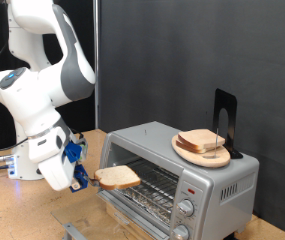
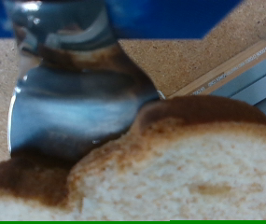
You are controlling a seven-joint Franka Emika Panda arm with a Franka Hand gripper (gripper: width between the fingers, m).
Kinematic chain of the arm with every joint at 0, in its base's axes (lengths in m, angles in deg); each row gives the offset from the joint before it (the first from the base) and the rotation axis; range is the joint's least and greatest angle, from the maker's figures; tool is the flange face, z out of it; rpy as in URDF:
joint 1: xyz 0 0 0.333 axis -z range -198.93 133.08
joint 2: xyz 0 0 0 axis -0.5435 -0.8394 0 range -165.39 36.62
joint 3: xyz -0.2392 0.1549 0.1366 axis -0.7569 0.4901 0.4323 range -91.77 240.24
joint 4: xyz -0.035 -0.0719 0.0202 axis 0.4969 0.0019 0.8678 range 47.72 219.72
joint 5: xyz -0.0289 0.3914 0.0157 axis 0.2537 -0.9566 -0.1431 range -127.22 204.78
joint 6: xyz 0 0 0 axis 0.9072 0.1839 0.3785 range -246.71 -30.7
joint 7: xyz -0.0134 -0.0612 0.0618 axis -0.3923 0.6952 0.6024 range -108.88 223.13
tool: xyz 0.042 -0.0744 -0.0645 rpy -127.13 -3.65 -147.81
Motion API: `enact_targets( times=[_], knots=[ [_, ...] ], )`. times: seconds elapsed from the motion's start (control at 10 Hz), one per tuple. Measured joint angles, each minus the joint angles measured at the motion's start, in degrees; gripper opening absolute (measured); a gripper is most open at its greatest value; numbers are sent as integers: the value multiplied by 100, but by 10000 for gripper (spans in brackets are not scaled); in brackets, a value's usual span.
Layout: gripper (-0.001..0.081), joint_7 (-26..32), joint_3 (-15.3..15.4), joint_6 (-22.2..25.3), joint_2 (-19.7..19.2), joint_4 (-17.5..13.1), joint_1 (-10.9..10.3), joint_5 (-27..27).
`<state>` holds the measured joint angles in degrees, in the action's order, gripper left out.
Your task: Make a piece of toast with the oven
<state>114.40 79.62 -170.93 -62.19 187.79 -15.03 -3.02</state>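
Note:
The silver toaster oven (image 1: 182, 165) stands on the wooden table with its glass door open and its wire rack (image 1: 152, 185) showing. My gripper (image 1: 82, 178) is at the oven's open front, on the exterior view's left, half open, with a slice of bread (image 1: 117, 178) flat just over the open door. In the wrist view the slice (image 2: 179, 163) fills the lower part, close to a metal spatula (image 2: 72, 103), with the oven's edge (image 2: 245, 70) behind. More slices (image 1: 202, 143) lie on a round wooden plate (image 1: 187, 152) on top of the oven.
A black stand (image 1: 225, 120) rises behind the plate on the oven's top. Round knobs (image 1: 187, 208) sit on the oven's front panel at the exterior view's right. A dark curtain hangs behind. Cables trail at the arm's base (image 1: 2, 160).

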Motion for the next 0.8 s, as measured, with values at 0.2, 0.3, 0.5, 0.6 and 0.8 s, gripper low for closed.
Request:
enact_targets(
  times=[0.2, 0.3, 0.5, 0.6, 0.8],
  knots=[
    [403, -182, 128, 10, -39, -74, -27, 473],
    [403, -322, 205, 10, -38, -89, -46, 662],
    [403, -684, 387, -67, -32, -122, -92, 959],
    [403, -958, 478, -87, -27, -161, -118, 1155],
    [403, -1478, 657, -96, -9, -258, -164, 1645]
  ],
)
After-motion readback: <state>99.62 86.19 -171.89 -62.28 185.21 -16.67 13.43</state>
